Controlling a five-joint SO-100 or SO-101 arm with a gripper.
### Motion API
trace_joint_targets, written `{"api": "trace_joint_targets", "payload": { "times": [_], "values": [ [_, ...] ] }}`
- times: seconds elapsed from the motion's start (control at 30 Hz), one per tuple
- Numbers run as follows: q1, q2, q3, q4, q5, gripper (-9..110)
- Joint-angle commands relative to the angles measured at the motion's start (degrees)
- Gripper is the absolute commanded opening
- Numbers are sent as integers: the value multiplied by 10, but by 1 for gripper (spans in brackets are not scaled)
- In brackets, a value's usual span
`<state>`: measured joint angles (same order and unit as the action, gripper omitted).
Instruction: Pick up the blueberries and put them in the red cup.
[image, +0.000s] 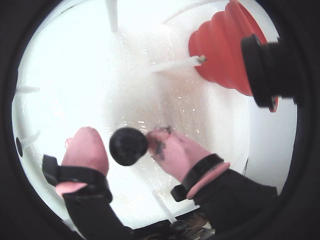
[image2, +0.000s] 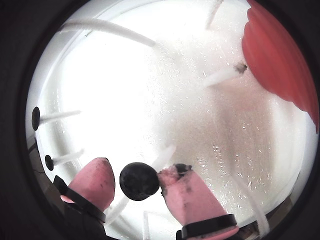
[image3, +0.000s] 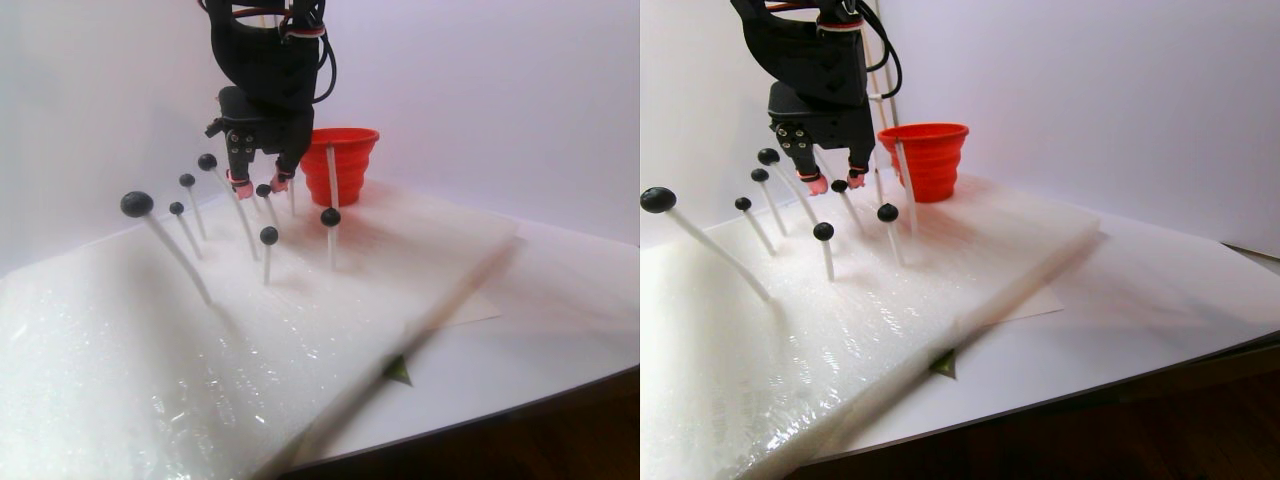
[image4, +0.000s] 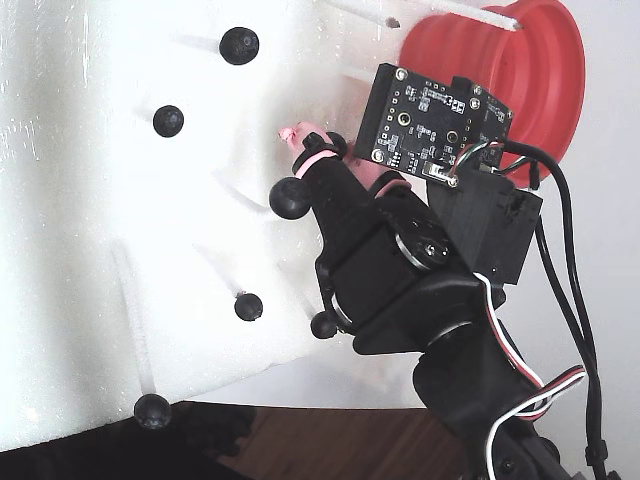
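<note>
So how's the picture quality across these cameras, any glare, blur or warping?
Both wrist views: fisheye circles with black borders, and the white foam is blown out by glare. Stereo pair view: glare glints on the foam in the foreground, while the red cup stays fairly sharp. Fixed view: even lighting, with the blueberries crisp.

- My fingertips (image: 87, 147) are pink, smudged dark.
- My arm (image4: 400, 270) is black.
- Berries (image2: 139, 181) are matte blue-black.
- Cup (image3: 340, 160) is bright red.
- Foam (image3: 180, 330) and sticks (image2: 107, 29) are white.
</note>
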<state>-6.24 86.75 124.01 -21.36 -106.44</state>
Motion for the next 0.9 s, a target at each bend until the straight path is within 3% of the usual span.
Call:
{"api": "trace_joint_targets", "payload": {
  "times": [0.0,0.87],
  "values": [
    [-15,6,-36,-21,-3,18],
    [-13,37,-18,-17,-4,12]
  ]
}}
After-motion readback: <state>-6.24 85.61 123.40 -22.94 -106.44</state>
